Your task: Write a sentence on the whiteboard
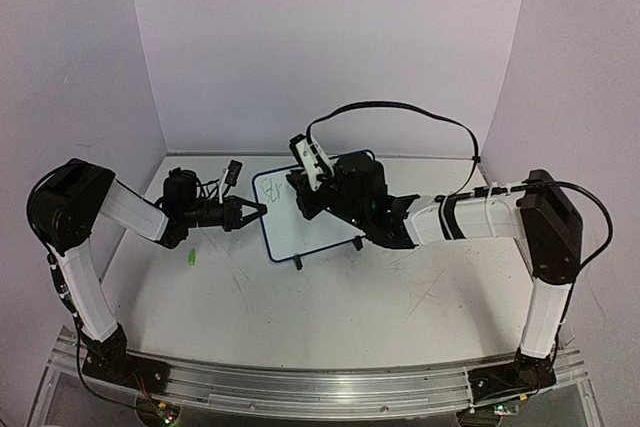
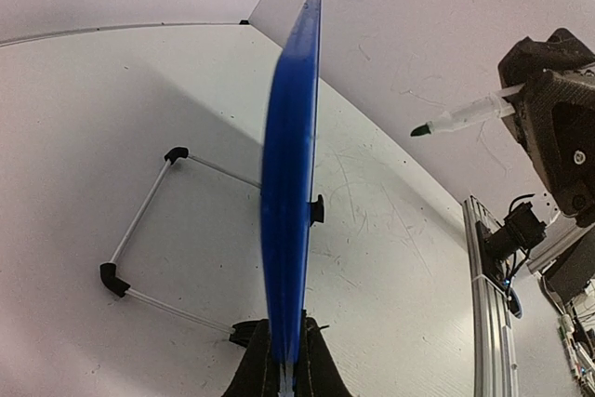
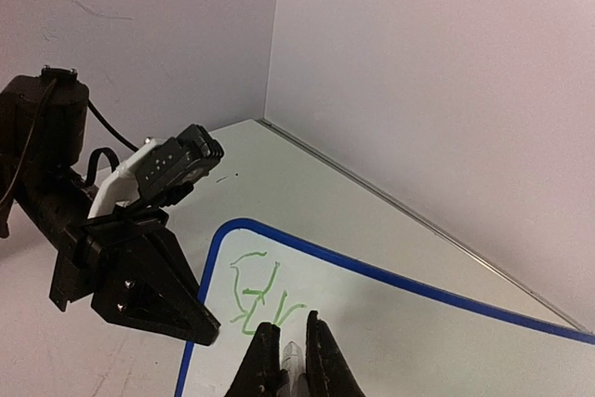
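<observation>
The whiteboard [image 1: 315, 217] has a blue frame and stands tilted on the table. My left gripper [image 1: 257, 211] is shut on its left edge. In the left wrist view the board [image 2: 290, 183] shows edge-on between the shut jaws of that gripper [image 2: 287, 346]. My right gripper [image 1: 303, 205] is shut on a white pen [image 3: 294, 362] over the board's upper left corner. The pen [image 2: 469, 116] has a green tip and is held just off the board. The sentence [image 3: 260, 287] is a few green strokes in that corner, just ahead of the right gripper [image 3: 292, 334].
A small green cap [image 1: 188, 259] lies on the table left of the board. The board's wire stand [image 2: 139, 220] and black clip feet [image 1: 357, 243] rest on the table. Walls close the back and both sides. An aluminium rail [image 2: 493, 323] runs along the near edge.
</observation>
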Motion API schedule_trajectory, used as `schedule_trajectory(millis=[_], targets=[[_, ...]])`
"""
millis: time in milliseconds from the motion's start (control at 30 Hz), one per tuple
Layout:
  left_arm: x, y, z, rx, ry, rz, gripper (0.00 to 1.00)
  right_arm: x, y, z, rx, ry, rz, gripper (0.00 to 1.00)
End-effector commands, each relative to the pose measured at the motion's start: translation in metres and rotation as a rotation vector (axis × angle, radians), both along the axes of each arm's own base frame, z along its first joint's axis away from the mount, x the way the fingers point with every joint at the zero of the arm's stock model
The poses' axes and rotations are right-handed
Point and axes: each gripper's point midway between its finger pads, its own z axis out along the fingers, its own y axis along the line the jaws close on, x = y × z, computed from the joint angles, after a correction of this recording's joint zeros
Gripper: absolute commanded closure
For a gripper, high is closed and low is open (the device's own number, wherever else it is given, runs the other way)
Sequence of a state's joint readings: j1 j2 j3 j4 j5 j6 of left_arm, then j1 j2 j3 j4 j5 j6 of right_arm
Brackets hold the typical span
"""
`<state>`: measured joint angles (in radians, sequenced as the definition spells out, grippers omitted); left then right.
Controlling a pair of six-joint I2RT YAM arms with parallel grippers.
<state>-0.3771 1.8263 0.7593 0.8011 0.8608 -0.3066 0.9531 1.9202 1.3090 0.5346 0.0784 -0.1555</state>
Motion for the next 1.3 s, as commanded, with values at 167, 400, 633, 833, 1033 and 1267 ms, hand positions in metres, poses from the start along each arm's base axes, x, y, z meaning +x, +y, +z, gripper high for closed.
schedule_trajectory(millis=[167, 400, 633, 833, 1033, 1267], targets=[[0.008, 0.002, 0.005, 0.044, -0.061, 0.032, 1.00, 0.010, 0.008, 0.022, 0.048, -0.020, 0.002, 1.00], [0.008, 0.003, 0.004, 0.052, -0.063, 0.039, 1.00, 0.020, 0.002, 0.023, 0.059, -0.010, -0.028, 1.00], [0.008, 0.002, 0.004, 0.054, -0.063, 0.039, 1.00, 0.024, -0.004, 0.020, 0.051, -0.009, -0.056, 1.00], [0.009, 0.002, 0.004, 0.055, -0.064, 0.041, 1.00, 0.021, -0.001, 0.020, 0.052, -0.004, -0.033, 1.00], [0.009, 0.001, 0.003, 0.056, -0.062, 0.041, 1.00, 0.018, 0.004, 0.019, 0.051, -0.004, 0.004, 1.00], [0.011, 0.001, 0.002, 0.058, -0.059, 0.042, 1.00, 0.029, 0.001, 0.018, 0.087, 0.028, -0.011, 1.00]])
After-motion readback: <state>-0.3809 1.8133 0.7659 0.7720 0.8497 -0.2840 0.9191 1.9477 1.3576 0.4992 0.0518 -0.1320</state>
